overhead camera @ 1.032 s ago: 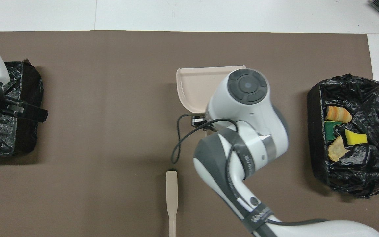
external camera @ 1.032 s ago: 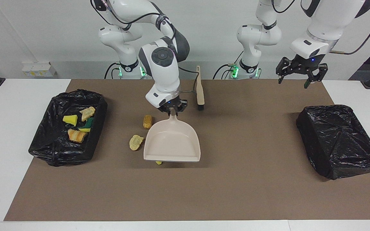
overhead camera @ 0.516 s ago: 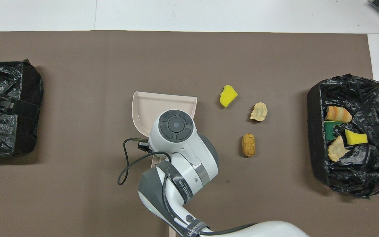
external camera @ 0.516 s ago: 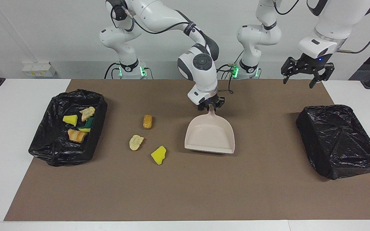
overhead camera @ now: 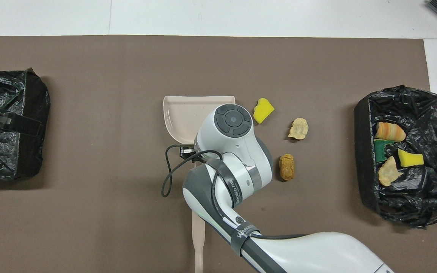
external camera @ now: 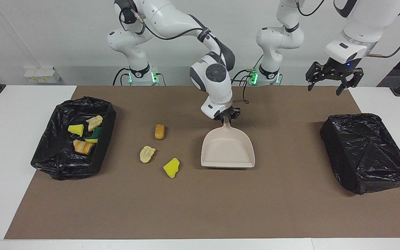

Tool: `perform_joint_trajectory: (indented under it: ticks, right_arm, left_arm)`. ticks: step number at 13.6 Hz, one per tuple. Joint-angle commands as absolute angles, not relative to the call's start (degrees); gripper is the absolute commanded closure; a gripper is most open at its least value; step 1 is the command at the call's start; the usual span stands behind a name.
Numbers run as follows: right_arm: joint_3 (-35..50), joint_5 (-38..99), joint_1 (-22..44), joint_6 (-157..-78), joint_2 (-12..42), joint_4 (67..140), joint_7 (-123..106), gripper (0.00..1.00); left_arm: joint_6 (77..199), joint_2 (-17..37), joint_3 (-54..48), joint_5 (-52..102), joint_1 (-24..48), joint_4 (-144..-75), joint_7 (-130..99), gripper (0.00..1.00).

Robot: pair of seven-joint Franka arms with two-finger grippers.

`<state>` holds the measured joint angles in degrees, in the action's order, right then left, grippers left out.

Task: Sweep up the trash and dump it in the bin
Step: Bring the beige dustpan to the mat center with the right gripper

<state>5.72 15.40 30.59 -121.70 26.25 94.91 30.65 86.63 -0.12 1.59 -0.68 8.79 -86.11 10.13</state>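
Step in hand: the right end effector [external camera: 226, 117] is pinched on the handle of the dustpan [external camera: 227, 149], which sits empty on the mat, mouth facing away from the robots. The left end effector [external camera: 332, 77] is spread, holds nothing, and waits above the mat's edge at the left arm's end.

Trash status: 3 pcs are loose on the mat beside the dustpan, toward the right arm's end: a yellow sponge piece [external camera: 171, 168], a tan lump [external camera: 147, 153], and a bread-like lump [external camera: 159, 131]. 4 pcs lie in the open bin [external camera: 57, 152].

Judged next: the pan's mouth must face the loose pcs, and the brush [overhead camera: 198, 239], lying near the robots, must be taken up, prob. by the left arm.

Surface/room: white bench [external camera: 12, 146], brown mat [external camera: 283, 194], 2nd bag-covered bin [external camera: 366, 152] at the left arm's end. White wall at the robots' back.
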Motion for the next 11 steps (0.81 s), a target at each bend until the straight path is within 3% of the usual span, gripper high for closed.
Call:
perform_joint_trajectory:
  ticks: [1, 4, 5, 6, 11]
  right_arm:
    - [6.4, 17.8, 32.0, -122.3, 29.5, 92.5, 29.4, 1.0]
    - [6.3, 17.1, 31.2, -121.7, 29.4, 92.3, 28.7, 0.98]
    - [6.3, 16.8, 31.1, -121.4, 29.5, 92.3, 28.3, 0.67]
    - [6.2, 15.5, 31.2, -121.4, 29.4, 92.3, 27.3, 0.01]
    - [5.5, 3.1, 27.8, -121.6, 25.0, 92.4, 26.9, 0.0]
  left_arm:
    - [85.0, -0.4, 1.1, 0.1, 8.3, -85.6, 9.9, 0.0]
    - [86.4, -1.3, -0.1, 0.1, 8.4, -87.4, 10.1, 0.0]
    - [86.8, -1.3, -0.2, 0.1, 8.4, -87.4, 9.9, 0.0]
    - [86.9, -1.3, -0.3, 0.1, 8.4, -87.5, 9.9, 0.0]
    - [88.0, -1.2, -1.1, 0.1, 8.3, -87.5, 10.0, 0.0]
